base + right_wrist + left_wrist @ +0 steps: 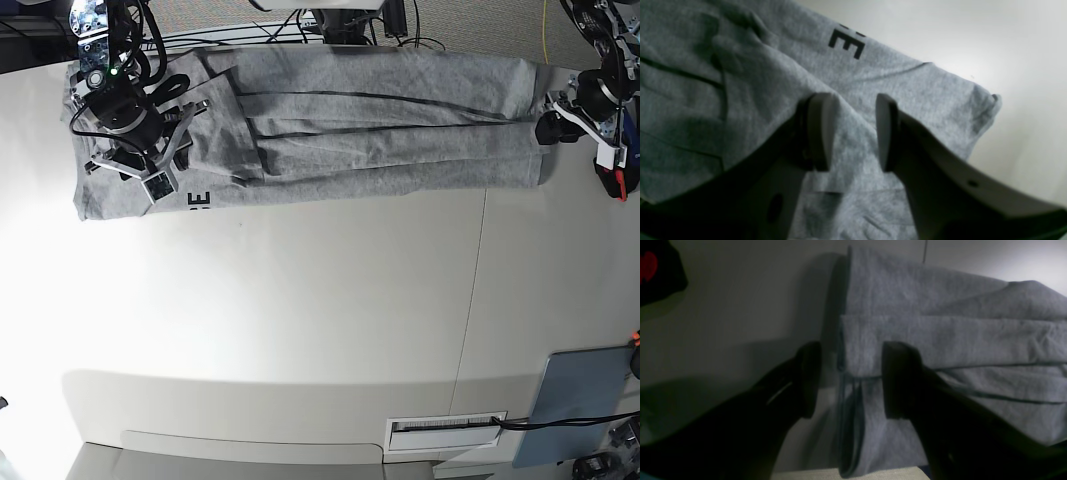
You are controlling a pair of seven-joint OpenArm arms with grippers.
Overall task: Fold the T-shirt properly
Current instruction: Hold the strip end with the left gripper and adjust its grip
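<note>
Table (300,330): T-shirt (380,120) edge between left end effector (850,380) tips.

T-shirt (380,130) lies along the table's (300,330) far edge.

We see a wide white table (300,330) with a thin seam running down its right part. The T-shirt (380,125) lies flat along its far edge, folded into a long grey band, black lettering showing near its left end. A grey-blue flat panel (582,400) rests at the near right corner.
</note>
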